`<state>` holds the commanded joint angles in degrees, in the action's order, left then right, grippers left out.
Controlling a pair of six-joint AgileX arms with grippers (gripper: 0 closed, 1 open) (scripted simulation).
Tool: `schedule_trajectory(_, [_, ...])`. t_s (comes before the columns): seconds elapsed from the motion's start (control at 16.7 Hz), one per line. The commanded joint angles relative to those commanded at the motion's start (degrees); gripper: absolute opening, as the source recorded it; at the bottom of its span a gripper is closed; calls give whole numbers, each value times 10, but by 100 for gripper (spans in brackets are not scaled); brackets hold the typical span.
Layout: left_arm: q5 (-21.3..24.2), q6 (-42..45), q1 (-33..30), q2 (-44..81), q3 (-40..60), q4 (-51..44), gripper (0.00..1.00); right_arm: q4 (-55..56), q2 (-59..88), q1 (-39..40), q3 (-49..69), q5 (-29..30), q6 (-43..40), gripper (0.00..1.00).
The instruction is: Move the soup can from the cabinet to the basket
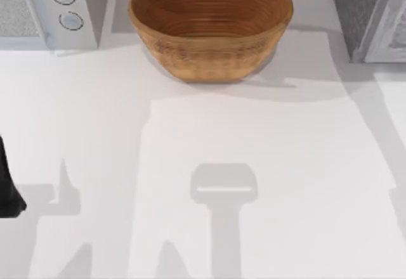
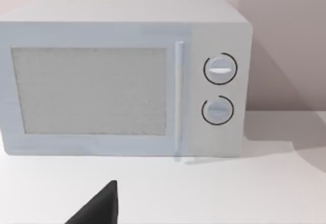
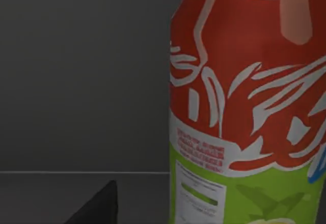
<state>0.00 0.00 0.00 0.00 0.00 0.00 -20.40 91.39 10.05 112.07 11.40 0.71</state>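
Soup can stands upright, very close in the right wrist view, inside a dark grey enclosure whose back wall and floor meet in a straight line behind it. Its red upper label with white lettering sits above a green lower band, and a silvery rim shows at its top. One dark fingertip of the right arm's fingers pokes up just beside the can, on the enclosure's floor side, apart from the label; whether those fingers are spread or pressed together I cannot tell.

Seen from above, the basket rests at the far middle of the white tabletop, between a white microwave with two round knobs and a grey cabinet.

The left arm sits parked at the tabletop's left edge. One of its fingertips points toward the microwave, well apart from it; their spread I cannot tell either.
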Motion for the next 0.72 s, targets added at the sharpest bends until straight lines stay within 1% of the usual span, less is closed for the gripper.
schedule_trajectory(0.42, [0, 0, 0, 0, 0, 0, 100, 1, 14, 0, 13, 0, 0, 100])
schedule_trajectory(0.72, [0, 0, 0, 0, 0, 0, 100, -16, 89, -9, 106, -8, 0, 100])
